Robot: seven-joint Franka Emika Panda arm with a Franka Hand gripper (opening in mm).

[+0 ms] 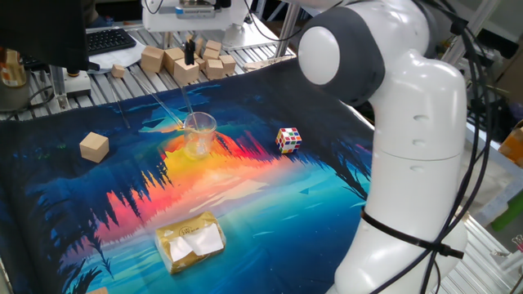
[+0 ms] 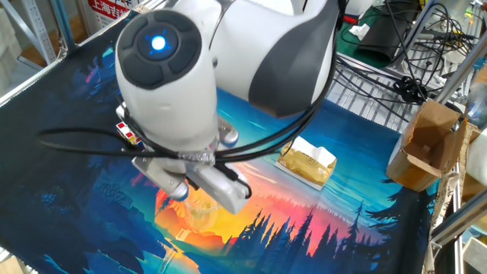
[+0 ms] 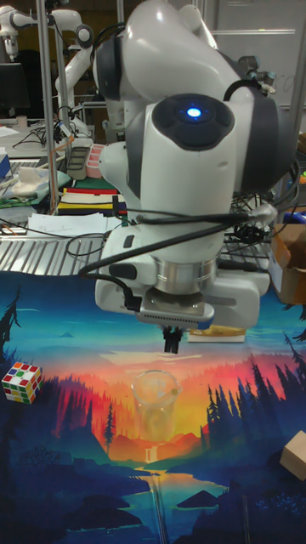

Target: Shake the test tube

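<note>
The test tube (image 1: 166,105) is a thin clear tube that leans in the beaker (image 1: 199,133). Its lower end seems to be inside the glass and its upper end points up and away toward the far edge of the mat; the glass is so thin that I cannot be sure where exactly the end rests. A second thin clear rod (image 1: 187,104) lies on the mat, outside the beaker. The beaker is upright on the orange part of the printed mat (image 1: 270,196), and apart from the test tube I see no liquid in it.

The gripper (image 3: 172,341) hangs above the beaker, apart from it, and holds nothing. In the tall fixed view its two dark fingers (image 3: 168,340) are close together with almost no gap between them. In the other fixed view the arm hides part of the beaker.

A coloured puzzle cube (image 1: 288,140) lies on the mat to one side of the beaker, and a wooden cube (image 1: 94,147) lies on the opposite side, both well apart from it. A yellow packet with white paper (image 1: 190,241) lies near the front edge of the mat. Behind the mat, more wooden blocks (image 1: 176,60) are on the metal table.
</note>
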